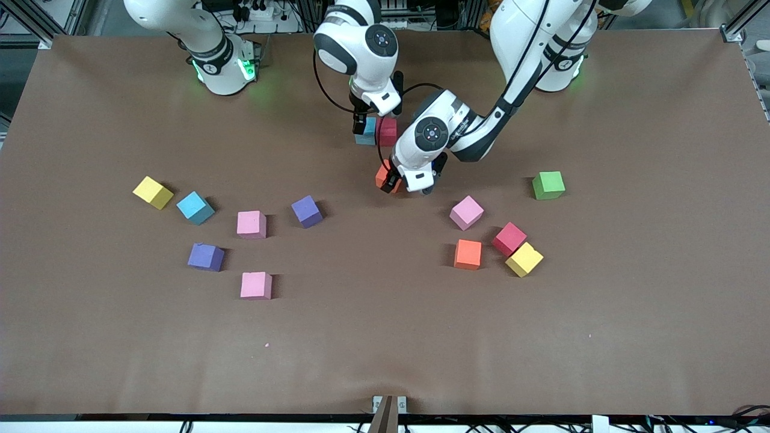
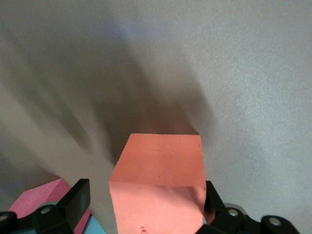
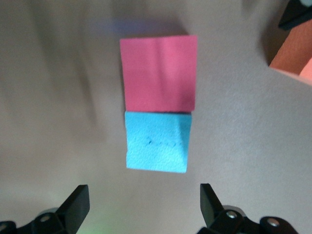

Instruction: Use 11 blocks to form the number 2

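I see the left gripper (image 1: pixel 397 182) over the middle of the brown bench (image 1: pixel 385 337), its jaws open around an orange block (image 1: pixel 383 176); in the left wrist view this orange block (image 2: pixel 158 183) sits between the two fingers (image 2: pixel 78 200). The right gripper (image 1: pixel 367 123) hangs over a blue block (image 1: pixel 364 135) and a red block (image 1: pixel 388 131) that lie touching side by side, farther from the front camera than that orange block; in the right wrist view its jaws stand wide apart and hold nothing. Toward the right arm's end I count a yellow block (image 1: pixel 153 192), a second blue block (image 1: pixel 195 207), two pink blocks (image 1: pixel 251 224) (image 1: pixel 256 285) and two purple blocks (image 1: pixel 307 211) (image 1: pixel 206 257), all lying apart. Toward the left arm's end lie a third pink block (image 1: pixel 467 212), a second orange block (image 1: pixel 468 254), and a second red block (image 1: pixel 509 239) touching a second yellow block (image 1: pixel 524 259). A green block (image 1: pixel 548 185) lies apart from these.
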Controlling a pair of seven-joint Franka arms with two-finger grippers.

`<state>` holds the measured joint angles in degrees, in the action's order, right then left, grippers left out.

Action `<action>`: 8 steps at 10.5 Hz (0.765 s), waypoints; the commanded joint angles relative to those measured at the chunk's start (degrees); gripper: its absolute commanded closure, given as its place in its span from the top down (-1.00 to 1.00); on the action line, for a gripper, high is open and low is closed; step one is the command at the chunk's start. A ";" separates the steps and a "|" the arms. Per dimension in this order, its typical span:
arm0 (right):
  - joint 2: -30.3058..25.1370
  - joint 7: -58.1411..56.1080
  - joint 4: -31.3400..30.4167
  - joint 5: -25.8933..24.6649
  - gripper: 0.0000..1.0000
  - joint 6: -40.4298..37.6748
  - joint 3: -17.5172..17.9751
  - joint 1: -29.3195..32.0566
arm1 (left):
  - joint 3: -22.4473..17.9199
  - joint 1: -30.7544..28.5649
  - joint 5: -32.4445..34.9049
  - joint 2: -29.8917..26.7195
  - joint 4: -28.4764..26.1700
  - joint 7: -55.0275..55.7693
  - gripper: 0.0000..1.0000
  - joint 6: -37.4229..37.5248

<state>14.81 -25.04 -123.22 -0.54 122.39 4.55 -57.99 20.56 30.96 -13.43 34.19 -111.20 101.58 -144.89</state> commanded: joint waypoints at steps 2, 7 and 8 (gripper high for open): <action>-3.73 1.58 -3.78 -1.49 1.00 -0.31 -0.33 -1.77 | -0.08 0.59 -1.51 0.27 0.28 0.72 0.39 -1.01; -5.84 2.37 -5.89 -1.49 1.00 -3.03 -0.51 -2.03 | -0.16 0.59 -1.60 0.18 0.28 0.81 -0.47 -1.01; -6.19 2.37 -6.24 -1.66 1.00 -3.73 -0.51 -1.77 | -0.16 0.51 -1.51 -0.17 0.28 0.98 -0.54 -1.01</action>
<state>11.96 -23.92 -126.67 -1.03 120.03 4.42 -58.92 20.71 31.55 -13.56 34.20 -110.99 101.72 -145.27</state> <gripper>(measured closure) 0.000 0.401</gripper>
